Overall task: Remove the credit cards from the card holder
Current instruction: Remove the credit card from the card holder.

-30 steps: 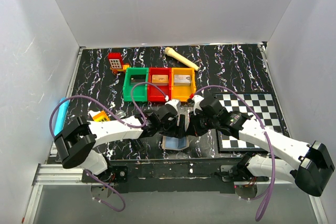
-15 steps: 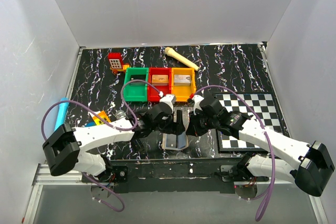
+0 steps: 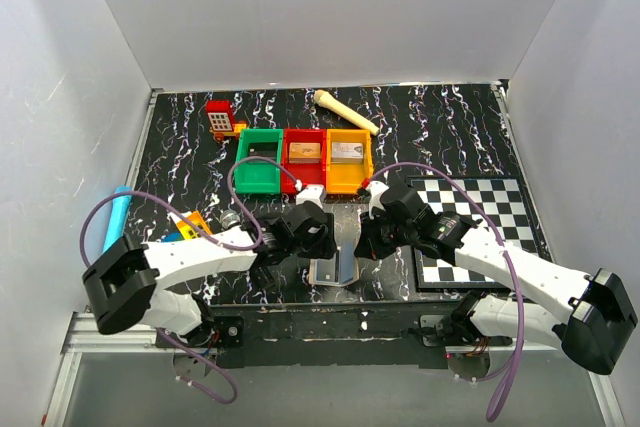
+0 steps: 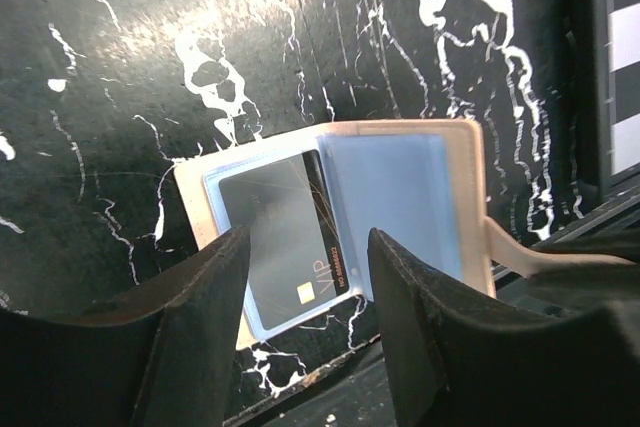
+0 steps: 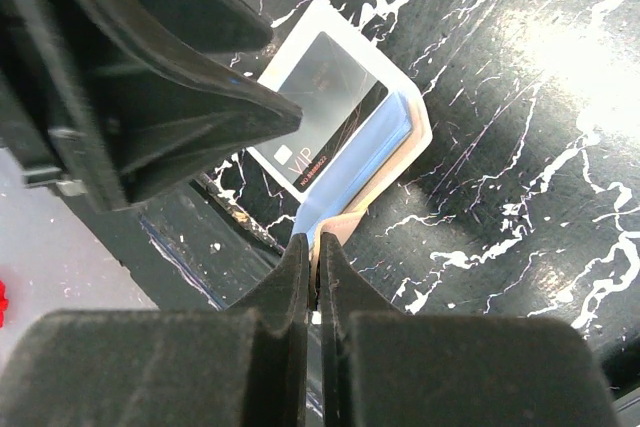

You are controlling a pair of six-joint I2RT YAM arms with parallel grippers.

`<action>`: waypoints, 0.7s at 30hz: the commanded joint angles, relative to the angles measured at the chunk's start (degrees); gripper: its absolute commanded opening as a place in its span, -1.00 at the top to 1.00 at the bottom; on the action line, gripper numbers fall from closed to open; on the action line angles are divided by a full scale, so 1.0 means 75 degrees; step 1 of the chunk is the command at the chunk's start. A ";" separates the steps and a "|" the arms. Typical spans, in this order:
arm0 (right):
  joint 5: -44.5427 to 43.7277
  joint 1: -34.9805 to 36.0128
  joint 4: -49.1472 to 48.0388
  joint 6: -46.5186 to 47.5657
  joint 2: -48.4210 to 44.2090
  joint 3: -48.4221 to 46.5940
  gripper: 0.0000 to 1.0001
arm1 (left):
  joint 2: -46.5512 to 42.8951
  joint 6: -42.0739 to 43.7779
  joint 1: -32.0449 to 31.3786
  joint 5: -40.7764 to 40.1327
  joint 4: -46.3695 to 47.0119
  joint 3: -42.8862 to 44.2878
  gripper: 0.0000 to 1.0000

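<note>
My right gripper (image 5: 312,244) pinched shut on the tan tab of the card holder (image 4: 390,192), lying open on the black marbled table (image 4: 100,97), dark card (image 4: 275,232) in one pocket, my left gripper (image 4: 308,242) above it, jaws apart, empty

You lose the 12 o'clock edge of the dark card (image 4: 275,217) behind the left gripper (image 4: 308,242); the print beside "VIP" is too small to read. From above, the right gripper (image 3: 358,247) covers the card holder (image 3: 336,269) at 3 o'clock.

I see the tan card holder (image 4: 400,187) lying open on the worktop (image 4: 150,67), pale blue lining up. A dark VIP card (image 4: 280,237) sits askew in one pocket.
</note>
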State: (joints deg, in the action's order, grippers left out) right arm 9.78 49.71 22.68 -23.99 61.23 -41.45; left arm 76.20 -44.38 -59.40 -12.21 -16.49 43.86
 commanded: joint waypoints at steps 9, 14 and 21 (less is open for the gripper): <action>-0.0624 -0.0066 0.0351 -0.0223 -0.0511 0.0324 0.47 | 0.0972 0.0281 -0.0038 0.0784 0.0734 0.0153 0.09; -0.0894 -0.0078 0.0866 -0.0235 -0.0863 -0.0015 0.08 | 0.0786 0.0187 -0.0038 0.0702 0.0734 0.0059 0.09; -0.0053 -0.0078 0.0553 -0.0387 -0.0877 -0.0567 0.15 | 0.0234 0.0023 -0.0026 0.0503 0.0734 -0.0233 0.07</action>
State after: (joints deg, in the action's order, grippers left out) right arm 4.99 49.43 29.85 -25.56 54.43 -42.09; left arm 82.21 -43.51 -59.40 -7.05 -11.81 43.51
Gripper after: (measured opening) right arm 0.456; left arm 0.465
